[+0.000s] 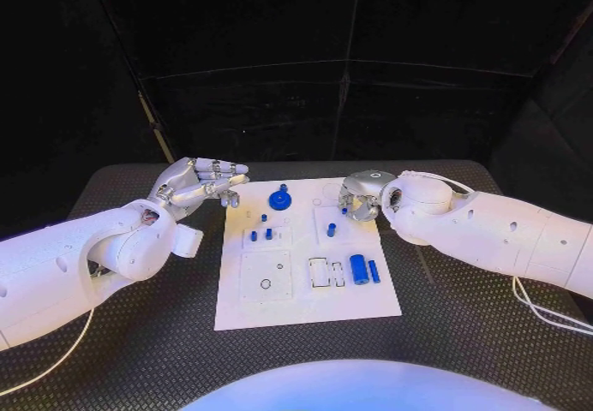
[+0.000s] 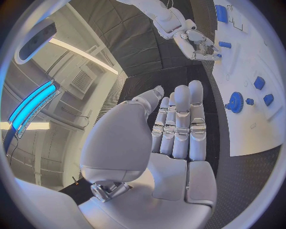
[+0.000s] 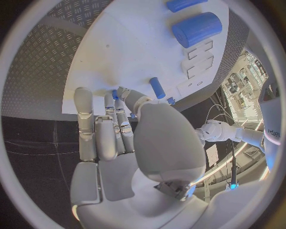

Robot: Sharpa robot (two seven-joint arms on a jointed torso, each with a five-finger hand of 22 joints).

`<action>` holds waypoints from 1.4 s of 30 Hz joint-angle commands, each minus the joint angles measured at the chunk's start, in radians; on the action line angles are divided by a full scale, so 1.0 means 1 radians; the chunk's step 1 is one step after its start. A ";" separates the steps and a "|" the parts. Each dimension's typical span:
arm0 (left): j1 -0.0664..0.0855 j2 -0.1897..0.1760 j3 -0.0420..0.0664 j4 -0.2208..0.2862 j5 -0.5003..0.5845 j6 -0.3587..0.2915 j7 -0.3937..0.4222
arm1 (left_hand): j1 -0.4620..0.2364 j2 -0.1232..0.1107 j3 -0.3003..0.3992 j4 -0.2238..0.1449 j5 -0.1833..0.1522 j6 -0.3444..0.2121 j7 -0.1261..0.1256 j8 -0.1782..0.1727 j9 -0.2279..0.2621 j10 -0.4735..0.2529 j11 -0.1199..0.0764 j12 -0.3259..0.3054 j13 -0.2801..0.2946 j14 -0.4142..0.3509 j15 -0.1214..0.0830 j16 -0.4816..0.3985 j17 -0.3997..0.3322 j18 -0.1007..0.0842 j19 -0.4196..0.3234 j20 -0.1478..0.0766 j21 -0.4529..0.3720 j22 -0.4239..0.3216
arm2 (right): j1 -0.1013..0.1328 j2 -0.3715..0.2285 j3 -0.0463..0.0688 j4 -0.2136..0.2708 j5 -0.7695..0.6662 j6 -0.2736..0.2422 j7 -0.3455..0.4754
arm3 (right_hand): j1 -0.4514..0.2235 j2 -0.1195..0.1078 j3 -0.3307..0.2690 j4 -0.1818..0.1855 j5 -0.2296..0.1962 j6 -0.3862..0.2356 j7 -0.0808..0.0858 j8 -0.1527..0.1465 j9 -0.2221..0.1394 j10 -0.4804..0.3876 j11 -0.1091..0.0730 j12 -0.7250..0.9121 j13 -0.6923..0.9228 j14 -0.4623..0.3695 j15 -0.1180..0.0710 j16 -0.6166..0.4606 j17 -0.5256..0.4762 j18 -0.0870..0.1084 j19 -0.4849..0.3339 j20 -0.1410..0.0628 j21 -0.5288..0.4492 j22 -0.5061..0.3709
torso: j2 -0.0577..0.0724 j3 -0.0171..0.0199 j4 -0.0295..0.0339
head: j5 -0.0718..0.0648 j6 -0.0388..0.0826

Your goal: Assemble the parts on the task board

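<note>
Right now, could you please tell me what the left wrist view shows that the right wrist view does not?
Left wrist view alone: the blue gear on the task board, and the left robot hand with its fingers straight, holding nothing. Right wrist view alone: a thin blue rod. Both share the board, the right robot hand and the blue peg lying by its fingertips.

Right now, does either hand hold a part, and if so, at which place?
The left hand holds nothing; its fingers are spread off the board. The right hand has its fingers at a small blue part, but whether they grip it cannot be told.
</note>
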 commanded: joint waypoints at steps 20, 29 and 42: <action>0.001 0.002 0.001 0.001 0.012 0.002 0.013 | 0.001 0.009 -0.006 -0.001 -0.004 0.003 0.005 -0.004 0.000 -0.001 0.007 0.006 0.001 -0.008 0.002 -0.006 -0.001 0.012 -0.008 0.000 -0.005 -0.003 | 0.001 0.028 0.000 -0.040 -0.021 0.006 0.005 | 0.001 0.019 0.030 0.003 -0.013 0.024 -0.001 0.005 -0.001 0.028 -0.003 -0.016 -0.020 0.050 0.003 0.011 0.009 -0.005 0.011 -0.001 0.018 0.017 | 0.001 0.0006 -0.0007 | 0.004 -0.016; 0.001 0.006 0.001 0.000 0.012 0.004 0.010 | 0.004 0.012 -0.005 -0.003 -0.004 0.003 0.005 -0.004 0.000 -0.003 0.007 0.007 0.001 -0.008 0.002 -0.007 -0.002 0.012 -0.008 0.001 -0.007 -0.006 | -0.003 0.042 -0.001 -0.058 -0.021 0.010 0.008 | -0.007 0.024 0.037 0.006 -0.019 0.055 -0.007 0.017 0.003 0.065 -0.011 -0.015 -0.029 0.054 -0.003 0.021 0.021 -0.009 0.024 -0.005 0.037 0.043 | 0.000 0.0002 -0.0004 | 0.005 -0.022; 0.001 0.010 0.001 -0.002 0.012 0.007 0.007 | 0.015 0.018 -0.001 -0.013 -0.003 0.002 0.007 -0.005 -0.001 -0.008 0.008 0.010 0.002 -0.009 0.002 -0.009 -0.003 0.012 -0.006 0.000 -0.011 -0.012 | -0.012 0.056 -0.001 -0.068 -0.024 -0.015 0.005 | -0.006 0.033 0.041 0.002 -0.009 0.081 -0.014 0.025 0.004 0.098 -0.020 -0.017 -0.033 0.055 -0.010 0.023 0.022 -0.012 0.035 -0.011 0.053 0.066 | -0.001 0.0000 -0.0012 | 0.002 -0.029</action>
